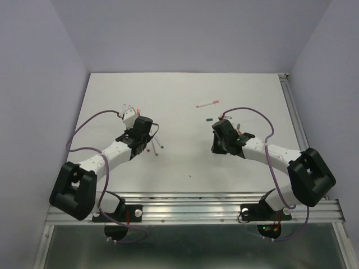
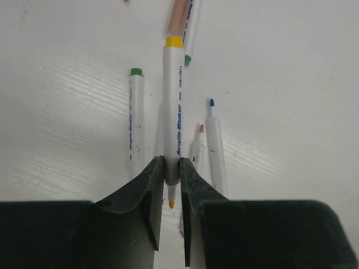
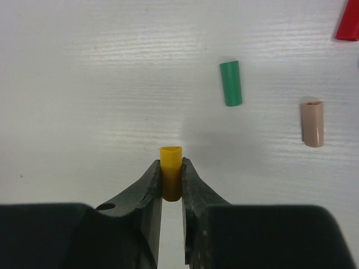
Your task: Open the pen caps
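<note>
Viewing from the right wrist, we find the right gripper [image 3: 171, 182] clamped on a yellow pen cap [image 3: 170, 162]. Both fingers press against the cap's sides, and its open end protrudes ahead of the fingertips. We cannot tell whether the cap touches the bench [image 3: 84, 84].

Three further caps lie loose on the bench, all apart from this gripper:
- a green cap [image 3: 230, 83], ahead and to the right;
- a pale pink cap [image 3: 312, 123], further right;
- a red cap [image 3: 348, 25], at the upper right corner and cut by the frame edge.

The left wrist view shows what the right wrist view does not. The left gripper [image 2: 171, 185] is clamped on the white barrel of a yellow pen [image 2: 173, 112]. The pen's bare yellow nib [image 2: 171, 203] sits between the fingers and points back toward the camera. Loose pens lie on the bench beneath:
- a green-ended pen [image 2: 135, 120], to the left;
- a blue-nibbed pen [image 2: 215, 145], to the right;
- an orange-nibbed pen [image 2: 196, 147], just beside the right-hand finger.

The top view alone shows that the two grippers are well apart, one over each half of the bench. It also shows a lone pen [image 1: 207, 103] lying beyond the right gripper. In that view the yellow pen cap is too small to make out.
</note>
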`<action>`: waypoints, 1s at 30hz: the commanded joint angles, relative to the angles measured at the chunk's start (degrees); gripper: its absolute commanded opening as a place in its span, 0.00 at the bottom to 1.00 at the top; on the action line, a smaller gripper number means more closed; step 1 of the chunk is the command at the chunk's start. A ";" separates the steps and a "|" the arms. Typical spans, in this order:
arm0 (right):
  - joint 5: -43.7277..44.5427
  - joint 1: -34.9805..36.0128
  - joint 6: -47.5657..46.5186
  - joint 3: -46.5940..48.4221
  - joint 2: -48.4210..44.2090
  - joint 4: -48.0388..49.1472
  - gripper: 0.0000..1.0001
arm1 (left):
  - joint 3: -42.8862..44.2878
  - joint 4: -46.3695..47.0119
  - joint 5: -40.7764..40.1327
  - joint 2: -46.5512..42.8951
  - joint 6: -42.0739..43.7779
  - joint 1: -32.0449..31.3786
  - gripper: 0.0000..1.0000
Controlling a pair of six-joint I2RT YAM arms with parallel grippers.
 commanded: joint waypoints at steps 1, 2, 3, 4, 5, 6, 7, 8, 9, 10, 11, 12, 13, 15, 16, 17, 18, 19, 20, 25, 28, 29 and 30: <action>5.80 -0.21 -0.63 4.78 2.39 -1.03 0.09 | 1.83 -3.83 -2.81 1.41 -1.22 0.55 0.00; 6.24 -0.21 -0.72 5.13 2.92 -1.12 0.10 | 2.00 -3.83 -2.64 1.50 -1.40 0.64 0.00; 6.60 -0.21 -0.81 5.39 3.36 -1.20 0.10 | 2.00 -4.00 -2.63 1.59 -1.66 0.64 0.00; 7.38 -0.30 -0.98 5.66 3.71 -1.29 0.12 | 1.83 -4.00 -2.63 1.42 -1.84 0.64 0.00; 7.91 -0.30 -1.07 6.18 4.68 -1.47 0.14 | 1.83 -4.09 -2.46 1.24 -1.93 0.64 0.00; 8.18 -0.30 -1.07 6.36 5.21 -1.82 0.15 | 1.74 -4.09 -2.46 0.89 -1.93 0.72 0.00; 8.62 -0.30 -0.99 6.62 5.65 -2.08 0.16 | 1.65 -4.27 -2.46 0.63 -2.10 0.72 0.00; 8.97 -0.30 -0.81 6.80 6.26 -2.35 0.17 | 1.57 -4.35 -2.46 0.45 -2.28 0.90 0.00; 9.32 -0.30 -0.72 6.89 7.05 -2.70 0.17 | 1.48 -4.70 -2.46 0.01 -2.37 0.99 0.00; 9.58 -0.30 -0.64 6.98 7.41 -2.79 0.18 | 1.22 -4.88 -2.55 -0.34 -2.54 0.99 0.00; 9.67 -0.30 -0.55 6.98 8.02 -3.22 0.18 | 0.95 -4.88 -2.90 -0.69 -2.63 0.99 0.00; 10.28 -0.30 -0.63 6.98 8.37 -3.49 0.20 | 0.51 -5.14 -3.16 -1.39 -2.89 0.99 0.00; 10.55 -0.30 -0.72 6.80 8.38 -3.66 0.20 | 0.25 -5.41 -3.42 -1.83 -3.15 1.16 0.00; 11.43 -0.21 -0.98 6.02 8.20 -3.58 0.21 | -0.28 -6.11 -4.22 -3.15 -3.59 1.43 0.00; 11.52 -0.30 -1.16 5.92 8.11 -3.67 0.22 | -0.63 -6.37 -4.56 -3.50 -3.60 1.69 0.00; 11.69 -0.30 -1.34 5.92 7.76 -3.84 0.24 | -0.89 -6.46 -5.09 -3.86 -3.77 1.95 0.00; 11.87 -0.30 -1.34 5.92 7.50 -4.28 0.26 | -0.98 -6.73 -5.36 -4.29 -3.86 2.22 0.00; 12.05 -0.30 -1.42 6.01 6.80 -4.46 0.29 | -1.42 -6.73 -5.53 -4.47 -3.86 2.91 0.00; 12.13 -0.30 -1.43 6.01 6.36 -4.63 0.33 | -1.42 -6.64 -5.45 -4.56 -3.77 3.36 0.00; 12.40 -0.30 -2.30 6.10 2.32 -5.78 0.75 | -2.56 -4.36 -5.62 -3.51 -2.81 5.91 0.00; 12.05 -0.30 -3.01 5.92 -1.28 -6.57 0.84 | -2.92 -0.95 -4.75 -2.46 -0.61 8.10 0.00; 11.79 -0.30 -3.09 5.84 -2.51 -6.74 0.87 | -2.92 -0.06 -4.48 -1.93 0.52 8.63 0.00; 11.61 -0.30 -3.27 5.40 -4.70 -6.66 0.89 | -2.74 1.08 -4.05 -1.32 0.97 9.94 0.00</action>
